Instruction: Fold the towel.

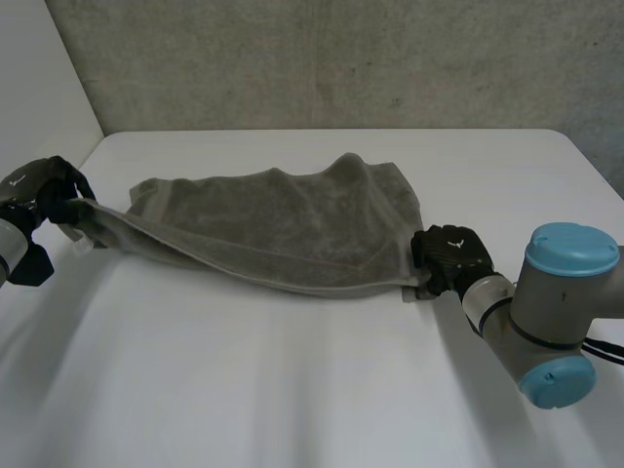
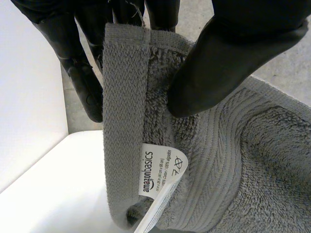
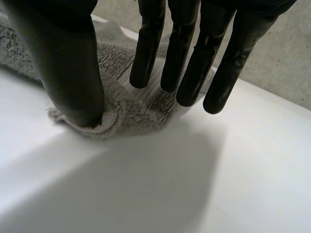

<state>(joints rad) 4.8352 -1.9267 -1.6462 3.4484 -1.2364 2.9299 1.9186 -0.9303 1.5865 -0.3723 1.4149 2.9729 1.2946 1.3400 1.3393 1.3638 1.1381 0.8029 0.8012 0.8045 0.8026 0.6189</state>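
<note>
A grey towel (image 1: pixel 283 224) lies spread and rumpled across the white table (image 1: pixel 292 390). My left hand (image 1: pixel 49 195) holds its left corner just off the table's left side. In the left wrist view the thumb (image 2: pixel 233 58) pinches the hemmed corner (image 2: pixel 126 97) against the fingers, and a white label (image 2: pixel 160 170) hangs below. My right hand (image 1: pixel 450 252) rests at the towel's near right corner. In the right wrist view its thumb (image 3: pixel 73 73) presses on that bunched corner (image 3: pixel 131 114), while the straight fingers (image 3: pixel 189 58) hover above the cloth.
A grey wall (image 1: pixel 322 58) stands behind the table's far edge. Bare white tabletop spreads in front of the towel toward me. My right arm (image 1: pixel 546 312) lies over the table's near right part.
</note>
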